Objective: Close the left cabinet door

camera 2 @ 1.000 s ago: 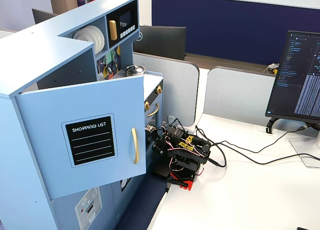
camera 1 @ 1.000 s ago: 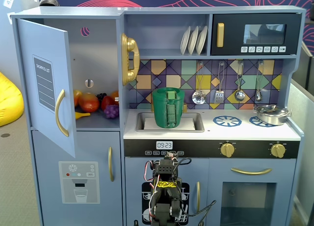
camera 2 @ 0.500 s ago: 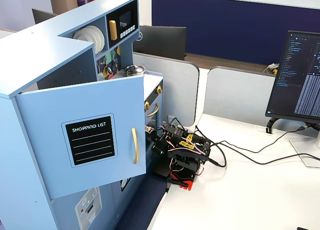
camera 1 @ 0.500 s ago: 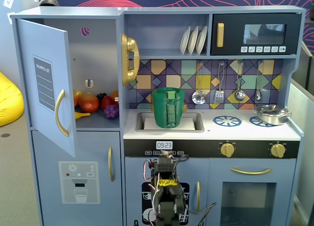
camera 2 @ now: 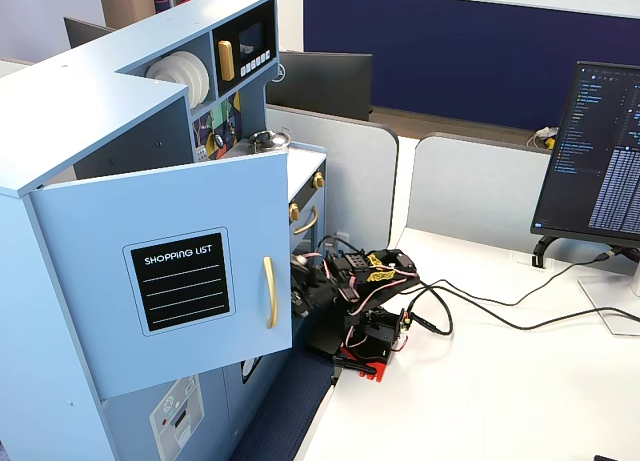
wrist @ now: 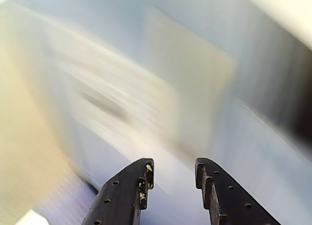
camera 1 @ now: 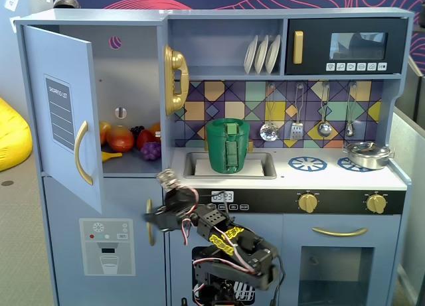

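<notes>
The left cabinet door (camera 1: 63, 120) is light blue with a black "SHOPPING LIST" panel and a curved gold handle (camera 1: 81, 153). It stands swung wide open from its left hinge. In the side fixed view the door (camera 2: 170, 281) and its handle (camera 2: 269, 292) face the camera. My gripper (camera 1: 158, 218) is blurred, low in front of the cabinet to the right of the door's free edge, and apart from it. In the wrist view my gripper (wrist: 173, 169) is open and empty, facing blurred light-blue panels. In the side fixed view the door hides my fingertips.
Toy fruit (camera 1: 126, 139) lies inside the open cabinet. Below is the ice-dispenser door (camera 1: 107, 246) with a gold handle (camera 1: 150, 223). A green container (camera 1: 229, 147) sits in the sink. The arm's base (camera 2: 365, 336) and cables rest on a white desk by a monitor (camera 2: 600, 151).
</notes>
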